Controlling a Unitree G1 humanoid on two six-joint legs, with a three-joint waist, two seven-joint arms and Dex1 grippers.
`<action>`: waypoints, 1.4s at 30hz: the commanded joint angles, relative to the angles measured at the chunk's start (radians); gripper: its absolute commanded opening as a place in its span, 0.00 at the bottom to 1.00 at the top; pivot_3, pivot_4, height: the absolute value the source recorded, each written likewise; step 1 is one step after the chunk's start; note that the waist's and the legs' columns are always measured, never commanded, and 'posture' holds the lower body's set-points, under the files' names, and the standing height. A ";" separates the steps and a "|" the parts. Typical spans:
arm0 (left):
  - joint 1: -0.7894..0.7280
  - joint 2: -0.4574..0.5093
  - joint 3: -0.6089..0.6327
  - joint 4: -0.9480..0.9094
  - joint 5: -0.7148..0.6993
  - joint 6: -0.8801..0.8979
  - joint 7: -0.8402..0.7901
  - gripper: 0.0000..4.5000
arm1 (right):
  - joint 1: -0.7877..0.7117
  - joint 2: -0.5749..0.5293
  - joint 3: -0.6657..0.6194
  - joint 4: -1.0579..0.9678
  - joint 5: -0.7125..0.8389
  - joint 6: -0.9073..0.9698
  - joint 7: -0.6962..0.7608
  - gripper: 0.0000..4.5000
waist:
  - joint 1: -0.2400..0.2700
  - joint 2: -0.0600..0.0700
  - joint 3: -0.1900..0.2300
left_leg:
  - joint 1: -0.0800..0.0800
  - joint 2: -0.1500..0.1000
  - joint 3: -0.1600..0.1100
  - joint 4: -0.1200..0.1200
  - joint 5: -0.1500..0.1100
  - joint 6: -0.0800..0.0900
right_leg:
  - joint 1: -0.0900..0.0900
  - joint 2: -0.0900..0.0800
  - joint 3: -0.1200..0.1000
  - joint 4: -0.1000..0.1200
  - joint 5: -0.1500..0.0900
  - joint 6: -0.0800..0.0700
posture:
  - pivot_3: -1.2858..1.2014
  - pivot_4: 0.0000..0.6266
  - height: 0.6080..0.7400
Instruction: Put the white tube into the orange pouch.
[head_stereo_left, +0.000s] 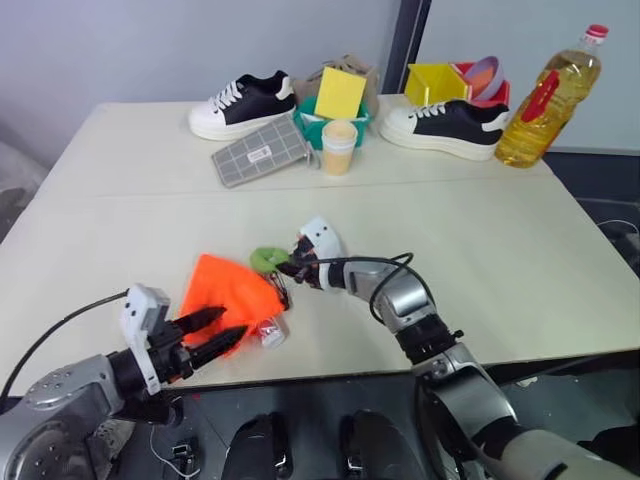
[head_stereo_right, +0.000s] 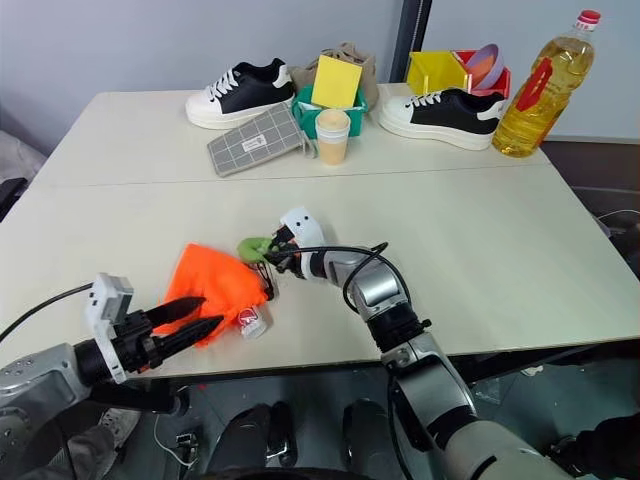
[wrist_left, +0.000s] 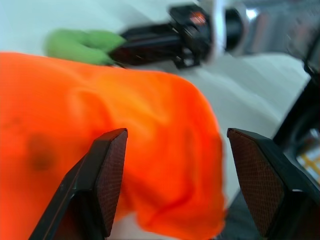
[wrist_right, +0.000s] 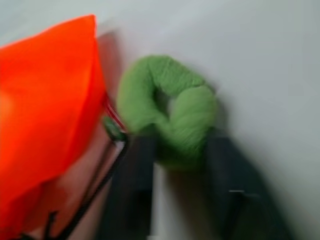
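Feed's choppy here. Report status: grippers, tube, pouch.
Left gripper open at orange pouch. Right gripper at the green ring, fingers either side. White tube partly in pouch. Nothing blocking.

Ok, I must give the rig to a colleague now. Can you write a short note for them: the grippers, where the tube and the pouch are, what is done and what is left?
Left gripper: fingers open, at the near edge of the orange pouch, holding nothing.
Right gripper: at the pouch's green ring tag; grip unclear.
White tube: partly inside the pouch, one end sticking out.
Done: both arms brought to the pouch, tube put partway in.
Left: put the tube all the way into the pouch.
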 joint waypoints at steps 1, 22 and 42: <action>-0.003 -0.002 0.054 0.015 -0.020 -0.017 0.009 0.75 | 0.012 -0.013 -0.008 -0.037 -0.013 -0.017 -0.005 0.01 | 0.001 0.000 0.000 | 0.000 0.000 0.000 0.000 0.000 0.000 | 0.000 0.000 0.000 0.000 0.000 0.000 | 0.52 0.24 1.00; -0.394 -0.063 -0.094 0.312 0.012 -0.041 -0.029 0.98 | 0.154 -0.161 -0.309 -0.616 0.221 -0.037 -0.067 0.00 | 0.003 0.000 0.000 | 0.000 0.000 0.000 -0.001 0.004 -0.002 | 0.000 0.001 -0.001 0.000 0.002 0.004 | 0.52 0.24 1.00; -0.440 -0.261 -0.510 0.117 0.710 -0.351 0.330 0.98 | 0.140 -0.168 -0.247 -0.622 0.256 -0.045 -0.062 0.00 | 0.027 -0.001 0.000 | 0.000 0.000 0.000 0.000 0.005 -0.001 | 0.000 0.001 0.000 0.000 0.002 0.004 | 0.52 0.24 1.00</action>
